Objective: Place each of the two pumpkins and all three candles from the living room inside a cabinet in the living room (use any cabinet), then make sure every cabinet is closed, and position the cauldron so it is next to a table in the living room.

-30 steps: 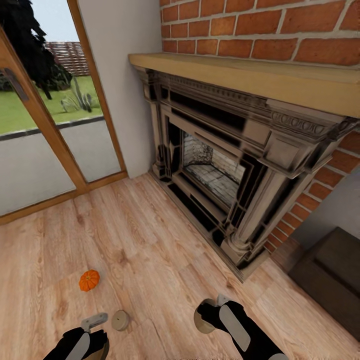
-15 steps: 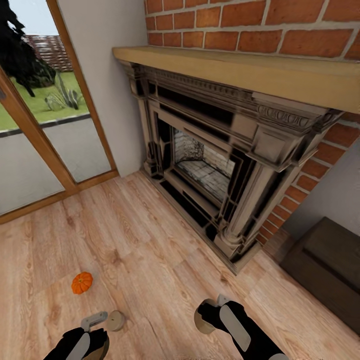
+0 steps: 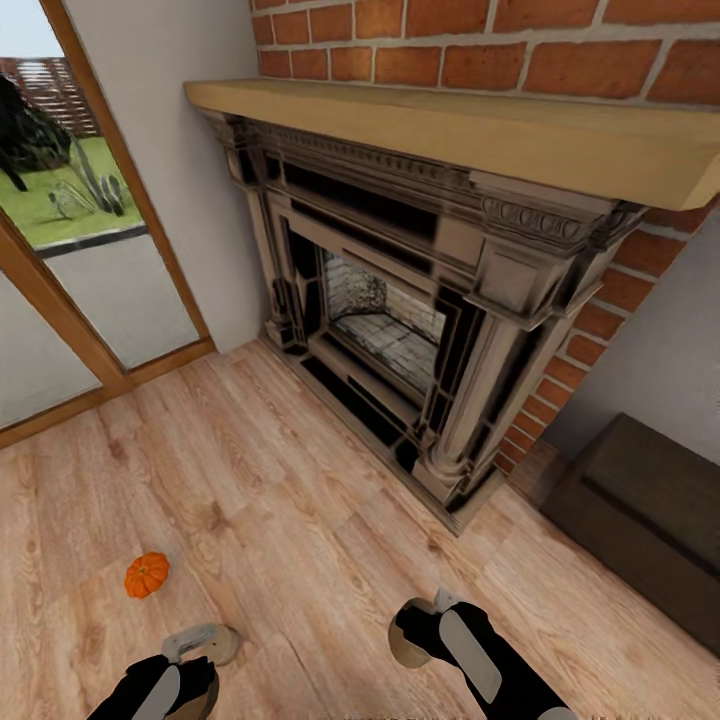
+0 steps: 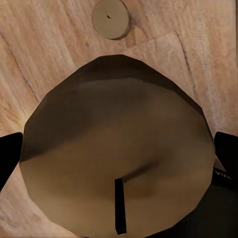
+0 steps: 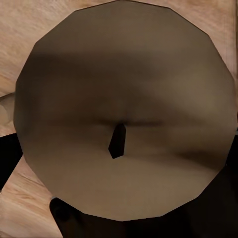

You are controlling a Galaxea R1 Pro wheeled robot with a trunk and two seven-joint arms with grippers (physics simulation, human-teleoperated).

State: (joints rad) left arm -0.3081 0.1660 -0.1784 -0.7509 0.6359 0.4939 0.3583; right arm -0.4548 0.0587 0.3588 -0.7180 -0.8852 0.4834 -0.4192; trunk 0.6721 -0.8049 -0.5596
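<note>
One orange pumpkin (image 3: 147, 575) lies on the wood floor ahead of my left arm. A loose tan candle (image 3: 226, 645) (image 4: 110, 19) stands on the floor just beyond my left gripper (image 3: 185, 660) (image 4: 119, 158), partly hidden by a fingertip. That gripper is shut on a second candle (image 4: 114, 148), whose flat top and dark wick face the wrist camera. My right gripper (image 3: 425, 625) (image 5: 119, 148) is shut on a third candle (image 3: 404, 647) (image 5: 124, 99). The dark brown cabinet (image 3: 640, 510) stands low at the right, shut, against the wall.
A large stone fireplace (image 3: 400, 330) with a wooden mantel (image 3: 450, 130) and brick wall stands ahead. Glass doors with a wooden frame (image 3: 60, 300) are at the left. Open wood floor (image 3: 300, 520) lies between me and the fireplace.
The whole view has shifted left, so the camera has turned right: more of the cabinet shows and the pumpkin and loose candle sit further left. Both grippers hold as before.
</note>
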